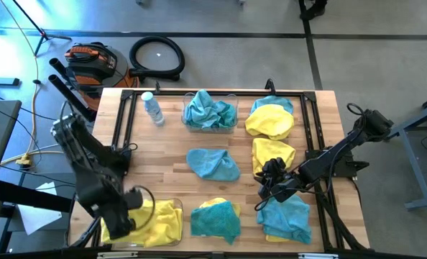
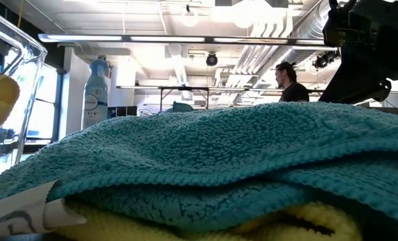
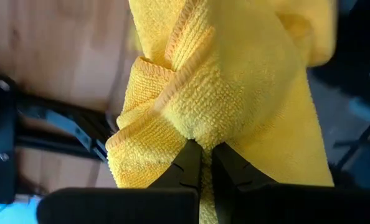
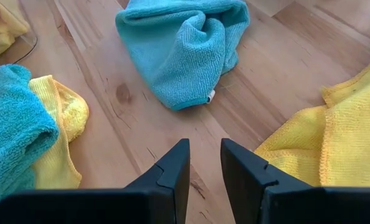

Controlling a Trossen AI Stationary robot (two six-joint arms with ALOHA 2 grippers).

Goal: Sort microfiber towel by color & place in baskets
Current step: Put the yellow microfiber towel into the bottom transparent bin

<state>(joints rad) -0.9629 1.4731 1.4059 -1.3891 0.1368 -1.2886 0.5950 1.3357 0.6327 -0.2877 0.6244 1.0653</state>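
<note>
Seen from above: a wooden table [image 1: 170,162] scattered with teal and yellow microfiber towels. At the near left corner, the left gripper [image 1: 125,216] pinched shut on a yellow towel [image 1: 156,221], jaws closed tight on a bunched fold of the cloth [image 3: 235,93], over a clear basket [image 1: 172,203] at that corner with yellow cloth in it. At the far middle of the table, a second clear basket [image 1: 233,101] filled with crumpled teal towels [image 1: 210,113]. Just left of that basket, a small white-and-blue spray bottle [image 1: 153,109] standing on the wood. Right of it, a yellow towel [image 1: 269,122] resting over a teal one [image 1: 277,103]. At the table's centre, a lone teal towel [image 1: 213,163], crumpled, also visible from the right wrist [image 4: 182,46]. On the right side, the right gripper [image 1: 272,178] hovering over bare wood with nothing held, fingers [image 4: 172,171] partly apart, beside another yellow towel [image 1: 273,155]. Near the front right corner, a teal towel [image 1: 285,216] piled over a yellow one. At front middle, a teal towel [image 1: 215,219] lying on a yellow one [image 1: 219,204]. From table height, mostly that teal pile [image 2: 206,154] filling the frame, with a person [image 2: 291,84] standing far off in the room behind.
</note>
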